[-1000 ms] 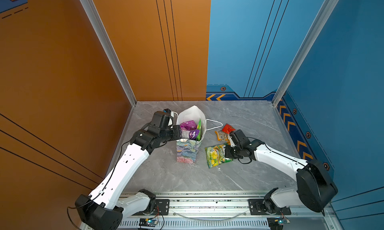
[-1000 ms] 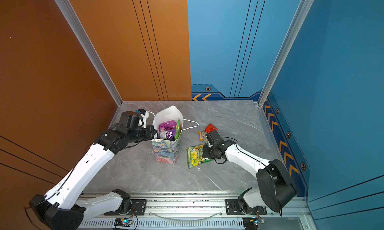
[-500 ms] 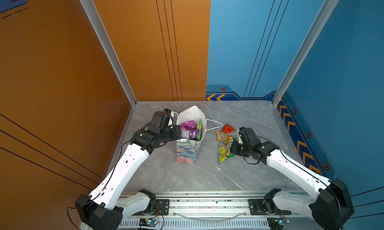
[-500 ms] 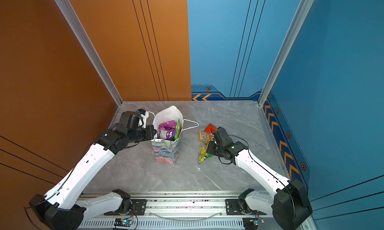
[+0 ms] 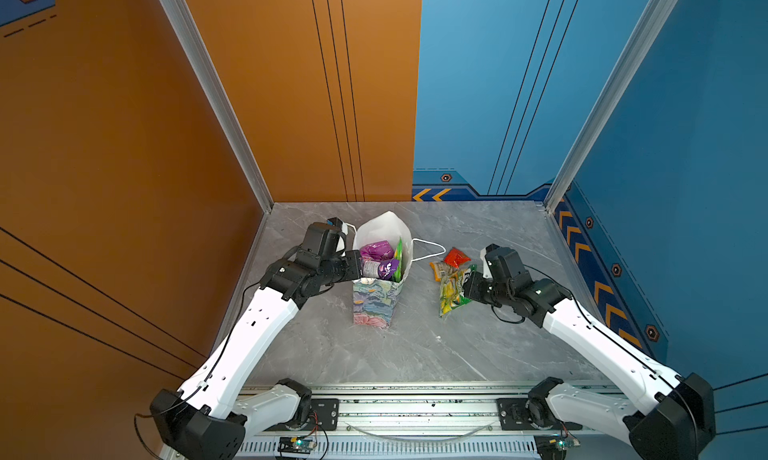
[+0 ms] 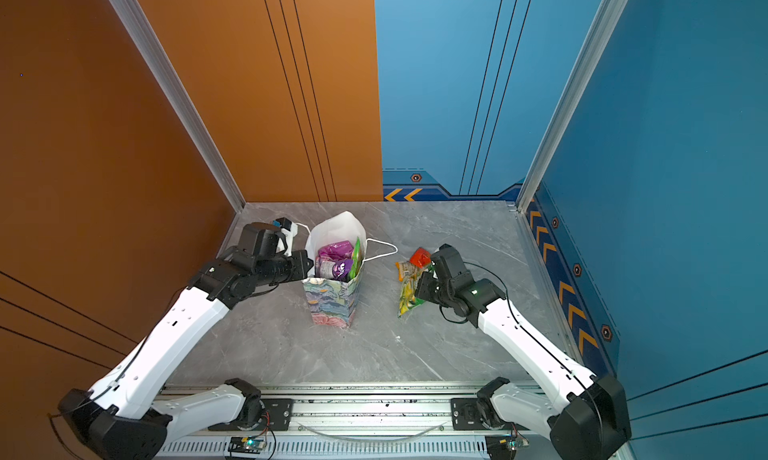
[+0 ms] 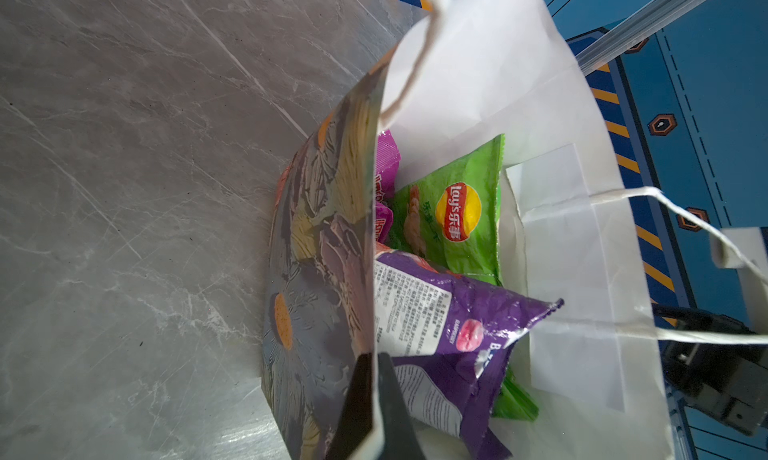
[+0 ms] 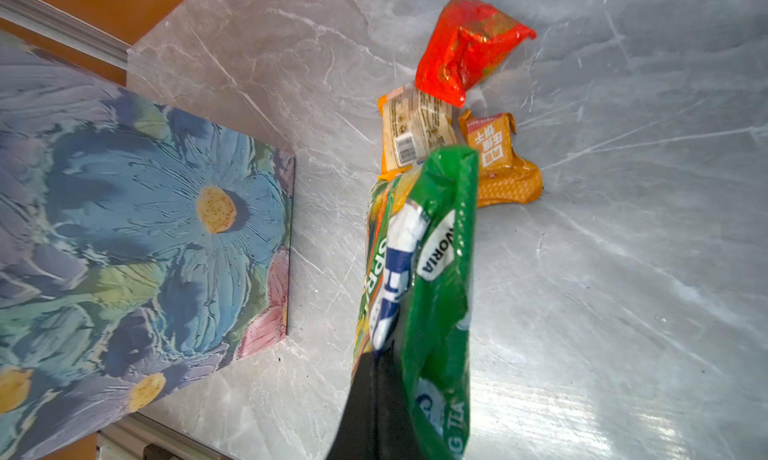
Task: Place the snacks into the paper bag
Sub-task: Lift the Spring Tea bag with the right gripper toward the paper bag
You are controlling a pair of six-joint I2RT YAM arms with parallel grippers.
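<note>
Wrists: right tool (image 8: 376, 370) clamps lemon packet (image 8: 440, 271) at edge, prob light & slippy; left tool (image 7: 374, 383) clamps paper bag (image 7: 328, 237) rim

Magenta packet (image 7: 387, 167) mostly behind the paper bag (image 7: 324, 250) wall; orange packets (image 8: 500, 179) partly behind the green-yellow packet (image 8: 440, 271).

Grey marble tabletop (image 5: 415, 354); orange wall (image 5: 124, 146) left, blue wall (image 5: 685, 146) right; metal rail (image 5: 415, 408) front.

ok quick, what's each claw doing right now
left claw: closed, pinching the wall of the paper bag at its rim
right claw: closed, holding the yellow-green packet
</note>
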